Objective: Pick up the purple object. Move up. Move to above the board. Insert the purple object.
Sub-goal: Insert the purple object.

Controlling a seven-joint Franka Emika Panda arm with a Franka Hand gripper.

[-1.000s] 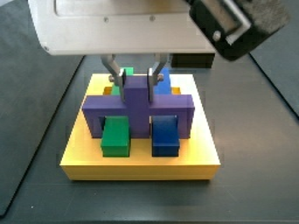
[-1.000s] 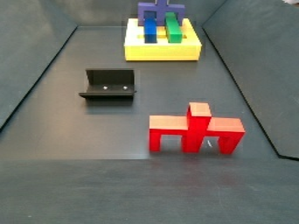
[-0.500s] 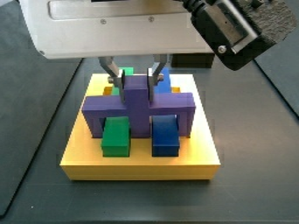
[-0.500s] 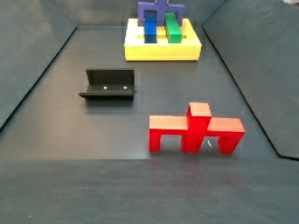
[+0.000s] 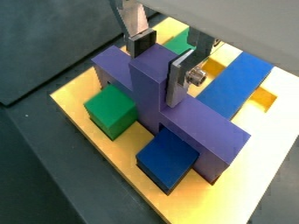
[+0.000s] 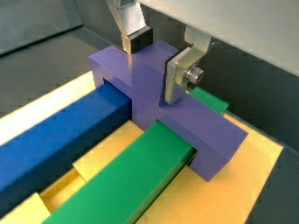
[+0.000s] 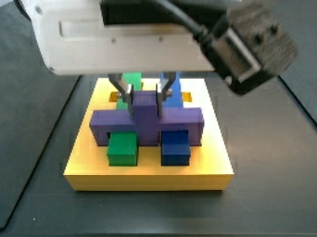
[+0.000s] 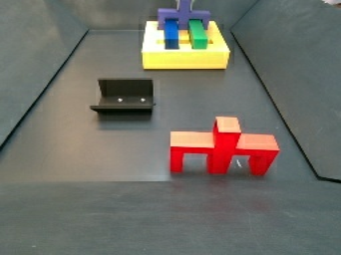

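Gripper [image 5: 165, 59] fingers clamp the raised stem of the purple object [image 5: 176, 114], a matte block sitting on the board [image 7: 148, 171], its wide bar running crosswise over the green bar [image 6: 128, 179] and blue bar [image 6: 59, 140], stem up.

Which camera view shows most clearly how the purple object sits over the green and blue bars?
A wrist view: the purple object fills the picture, straddling the green bar and blue bar on the board, with the gripper at its stem. Both side views show it too, one close from the front, one small and far.
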